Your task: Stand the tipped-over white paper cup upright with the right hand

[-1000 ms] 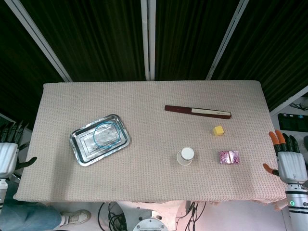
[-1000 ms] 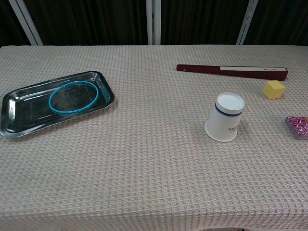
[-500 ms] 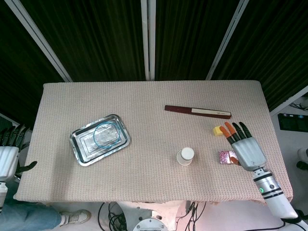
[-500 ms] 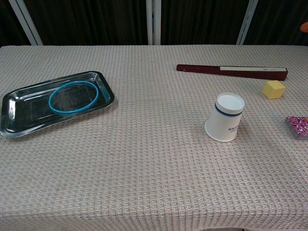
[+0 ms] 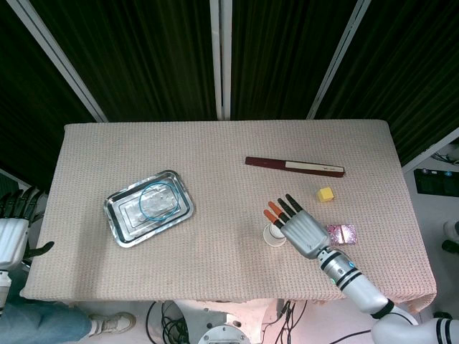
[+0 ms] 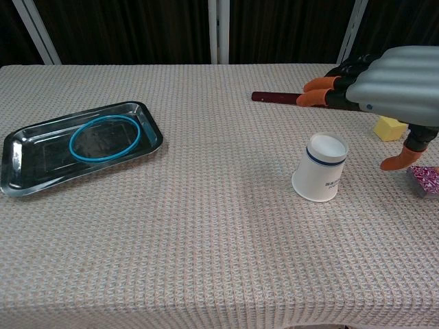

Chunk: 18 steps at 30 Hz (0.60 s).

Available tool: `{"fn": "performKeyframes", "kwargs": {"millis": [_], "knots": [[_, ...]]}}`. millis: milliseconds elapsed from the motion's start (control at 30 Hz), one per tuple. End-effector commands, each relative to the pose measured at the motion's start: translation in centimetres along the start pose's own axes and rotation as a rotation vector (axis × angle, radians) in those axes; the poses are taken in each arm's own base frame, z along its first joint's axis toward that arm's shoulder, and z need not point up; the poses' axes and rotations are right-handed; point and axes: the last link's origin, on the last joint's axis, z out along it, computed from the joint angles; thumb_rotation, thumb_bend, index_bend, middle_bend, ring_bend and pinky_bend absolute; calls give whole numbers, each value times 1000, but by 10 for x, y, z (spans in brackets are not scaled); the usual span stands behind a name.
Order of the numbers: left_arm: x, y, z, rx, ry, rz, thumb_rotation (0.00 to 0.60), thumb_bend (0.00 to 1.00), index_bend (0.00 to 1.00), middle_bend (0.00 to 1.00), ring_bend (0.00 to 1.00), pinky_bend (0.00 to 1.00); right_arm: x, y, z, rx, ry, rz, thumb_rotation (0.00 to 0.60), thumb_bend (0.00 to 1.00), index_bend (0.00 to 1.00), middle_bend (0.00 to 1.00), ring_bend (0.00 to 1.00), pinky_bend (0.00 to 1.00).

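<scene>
On the cloth-covered bench (image 5: 215, 143), the paper cup (image 6: 320, 167) rests right of its centre. The right robot hand (image 5: 301, 229), fingers spread and empty, hovers just right of it.

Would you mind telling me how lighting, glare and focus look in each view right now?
Head view: even overhead light, sharp, with a faint pinkish cast near the table's front edge; the steel tray shows mild reflections. Chest view: the right hand sits close to the lens, large and slightly soft, while the white paper cup stays crisp with a soft shadow beside it.
</scene>
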Motion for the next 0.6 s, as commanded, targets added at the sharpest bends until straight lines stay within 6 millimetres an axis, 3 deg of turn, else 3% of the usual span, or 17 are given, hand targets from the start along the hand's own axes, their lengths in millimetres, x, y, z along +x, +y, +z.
{"fn": "performKeyframes", "kwargs": {"millis": [33,433,600], "knots": [[0,0,0,2,1,3,600,96,0,0,0,37,-4,-20,15,33,-29,-41,600,0,0,23,0,0],[0,-2,0,12,-2,4,600,96,0,0,0,37,-17,-38,36,-4,-9,-103,600,0,13,141,0,0],[0,-3,0,13,-5,2,600,96,0,0,0,37,-19,-38,40,-25,12,-115,600,11,207,235,0,0]]}}
